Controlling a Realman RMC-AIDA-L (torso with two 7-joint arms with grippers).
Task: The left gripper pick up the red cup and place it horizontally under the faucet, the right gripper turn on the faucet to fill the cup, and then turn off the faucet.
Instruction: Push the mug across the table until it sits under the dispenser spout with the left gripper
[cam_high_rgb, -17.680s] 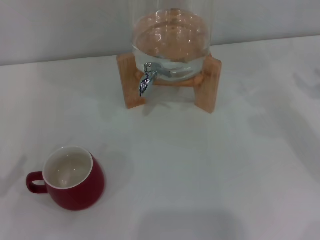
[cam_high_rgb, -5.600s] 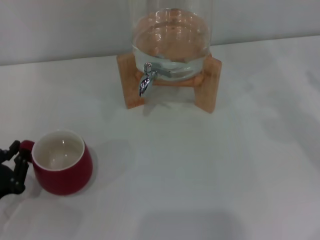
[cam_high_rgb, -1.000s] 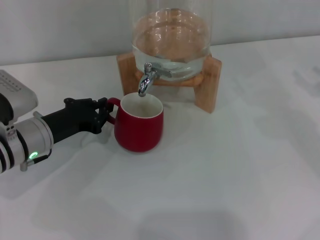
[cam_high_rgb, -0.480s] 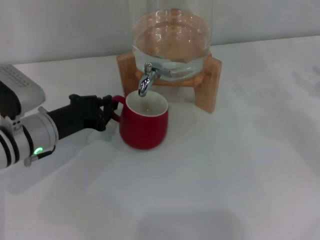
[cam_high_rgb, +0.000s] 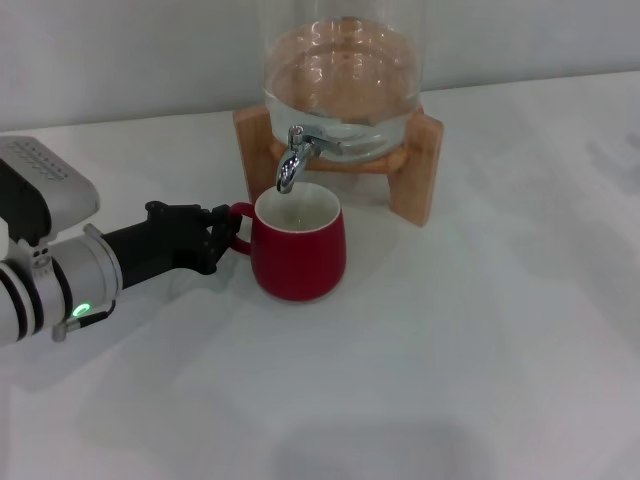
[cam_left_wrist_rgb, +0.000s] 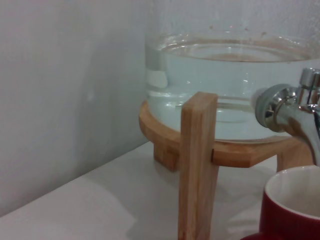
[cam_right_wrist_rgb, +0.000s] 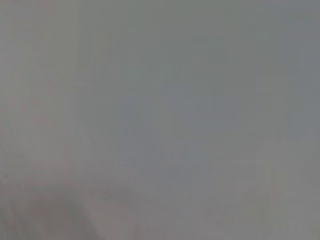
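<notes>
White tabletop (cam_high_rgb: 450, 350) fills the head view, with a glass water dispenser (cam_high_rgb: 343, 75) on a wooden stand (cam_high_rgb: 415, 165) at the back. The red cup (cam_high_rgb: 298, 248) stands upright under the faucet (cam_high_rgb: 292, 160), spout over its rim. The left gripper (cam_high_rgb: 222, 235) reaches in from the left, jaws pinching the cup's handle.

Only the left wrist view shows the waterline, the stand's leg (cam_left_wrist_rgb: 197, 165), faucet (cam_left_wrist_rgb: 290, 107) and cup rim (cam_left_wrist_rgb: 295, 192) close up.

Right wrist view: featureless grey.
</notes>
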